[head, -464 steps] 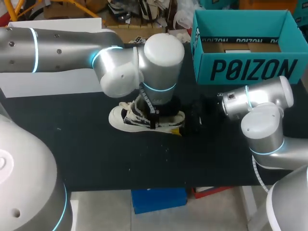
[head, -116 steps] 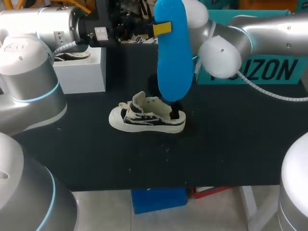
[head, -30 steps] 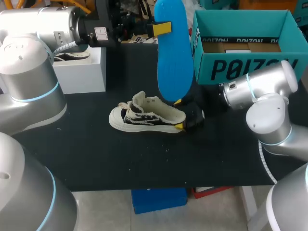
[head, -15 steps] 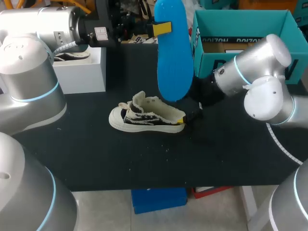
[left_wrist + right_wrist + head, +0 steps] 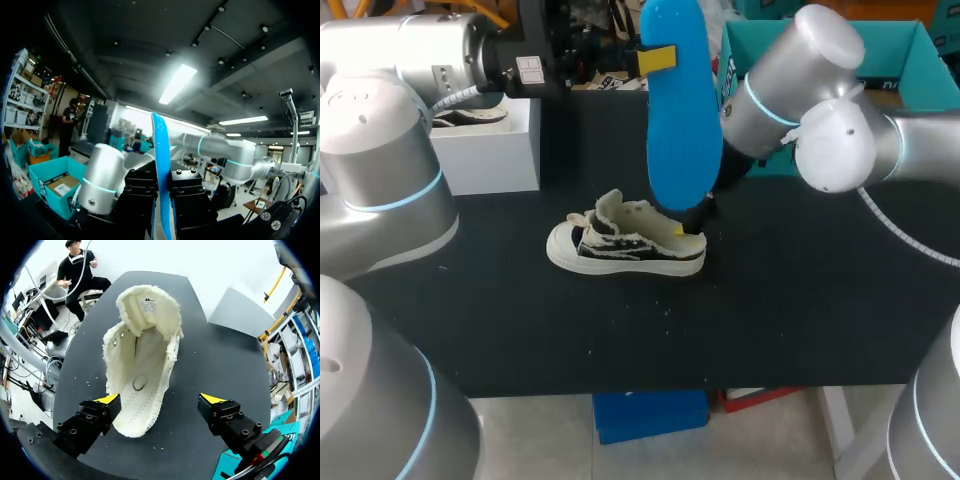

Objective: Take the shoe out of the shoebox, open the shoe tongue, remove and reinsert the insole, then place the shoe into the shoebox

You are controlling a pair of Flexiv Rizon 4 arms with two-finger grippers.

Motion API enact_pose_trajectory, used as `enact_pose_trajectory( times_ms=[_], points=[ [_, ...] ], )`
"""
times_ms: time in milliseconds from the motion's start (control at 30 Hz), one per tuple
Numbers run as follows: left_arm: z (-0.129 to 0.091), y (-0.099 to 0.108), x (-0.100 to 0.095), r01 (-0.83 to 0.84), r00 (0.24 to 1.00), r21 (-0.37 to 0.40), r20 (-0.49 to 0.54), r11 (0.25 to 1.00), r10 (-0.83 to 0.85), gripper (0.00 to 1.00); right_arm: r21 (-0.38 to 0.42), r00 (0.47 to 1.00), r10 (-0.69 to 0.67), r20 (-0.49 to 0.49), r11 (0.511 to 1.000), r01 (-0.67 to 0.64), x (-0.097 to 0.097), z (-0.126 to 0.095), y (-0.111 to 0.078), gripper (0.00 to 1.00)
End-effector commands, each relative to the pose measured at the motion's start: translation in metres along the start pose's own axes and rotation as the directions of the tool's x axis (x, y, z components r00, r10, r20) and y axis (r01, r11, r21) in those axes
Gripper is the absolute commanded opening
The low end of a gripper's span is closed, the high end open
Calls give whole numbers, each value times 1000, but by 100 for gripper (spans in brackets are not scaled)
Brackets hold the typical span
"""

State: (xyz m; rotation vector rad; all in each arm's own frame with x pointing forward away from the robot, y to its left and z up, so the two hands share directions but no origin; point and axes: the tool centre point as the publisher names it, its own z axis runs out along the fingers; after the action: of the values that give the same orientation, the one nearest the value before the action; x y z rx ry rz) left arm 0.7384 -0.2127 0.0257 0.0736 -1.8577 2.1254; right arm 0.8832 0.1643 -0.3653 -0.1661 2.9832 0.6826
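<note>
The shoe point(image 5: 625, 240) is being left standing on its sole in the middle of the table point(image 5: 770, 310), toe to the left and heel to the right, with its tongue pulled up and its inside laid open. The right gripper point(image 5: 688, 222) is being held low over the heel, its arm coming in from the far right. In the right wrist view, the jaws of this gripper point(image 5: 160, 400) are being kept spread wide, and the heel end of the shoe point(image 5: 142, 370) is being framed between them. One yellow tip is being held right at the heel's edge; the other is well apart from it, over bare table, so nothing is being pinched. The blue insole point(image 5: 682, 110) is being held upright above the shoe's heel and clear of it by the left gripper point(image 5: 657, 58), which is reaching in from the far left. In the left wrist view, the insole point(image 5: 161, 175) is being clamped edge-on between the black fingers of this gripper point(image 5: 162, 200). The teal shoebox point(image 5: 920, 70) is being partly hidden behind the right arm at the far right.
</note>
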Motion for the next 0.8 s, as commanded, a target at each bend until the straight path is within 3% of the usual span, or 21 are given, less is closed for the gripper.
enact_pose_trajectory(
  times_ms=[33,400,800],
  points=[
    [1,1,0,-2,1000,3,4,1000,2,0,488,1000,5,-14,873,2,-8,8,12,100],
    [1,1,0,-2,1000,3,4,1000,2,0,546,999,1,-35,837,18,-15,18,27,100],
    [1,1,0,-2,1000,3,4,1000,2,0,529,998,5,-64,848,30,-20,33,33,100]
  ],
)
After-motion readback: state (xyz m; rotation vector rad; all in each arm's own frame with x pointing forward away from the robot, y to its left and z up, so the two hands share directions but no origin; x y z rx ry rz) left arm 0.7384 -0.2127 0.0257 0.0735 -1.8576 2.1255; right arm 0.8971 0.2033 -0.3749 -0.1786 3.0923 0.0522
